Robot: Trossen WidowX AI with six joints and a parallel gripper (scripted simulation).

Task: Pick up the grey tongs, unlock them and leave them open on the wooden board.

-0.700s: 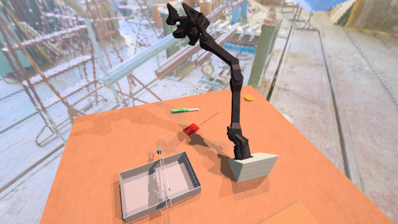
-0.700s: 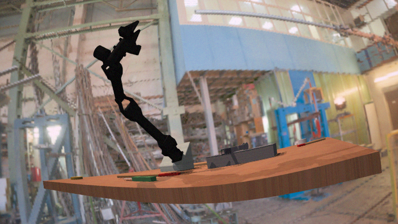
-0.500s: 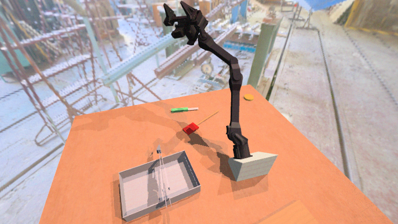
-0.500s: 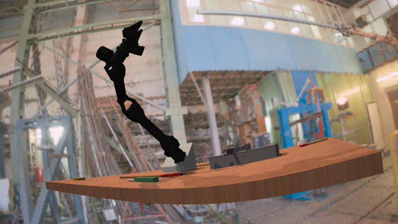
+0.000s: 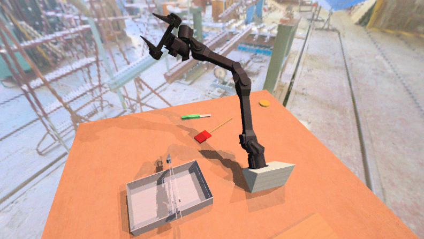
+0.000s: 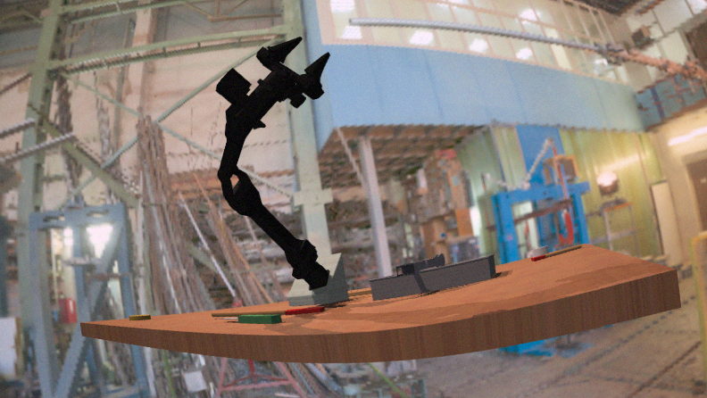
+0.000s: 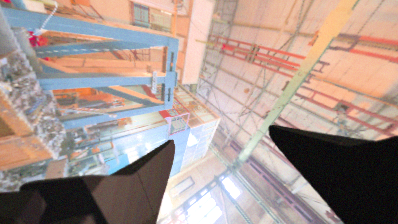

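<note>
The grey tongs [image 5: 171, 184] [image 6: 425, 265] lie across the roasting tin [image 5: 194, 207] [image 6: 462, 275]. Their arms run close together over the tin, and one end sticks out past its far wall. Part of the wooden board [image 5: 314, 228] shows at the bottom edge of the top view. My gripper [image 5: 146, 24] [image 6: 314, 45] [image 7: 220, 137] is open and empty. It is high above the table, far from the tongs, with its fingers pointing up and outward. The wrist view shows only the fingers and the hall, no tongs.
A pale base block [image 5: 268, 179] carries the arm. A red-headed spatula [image 5: 203, 136] [image 6: 303, 310], a green-handled tool [image 5: 190, 116] [image 6: 259, 319] and a yellow disc [image 5: 264, 103] [image 6: 139, 317] lie on the table. A small white object [image 6: 540, 252] stands near the tabletop's right end.
</note>
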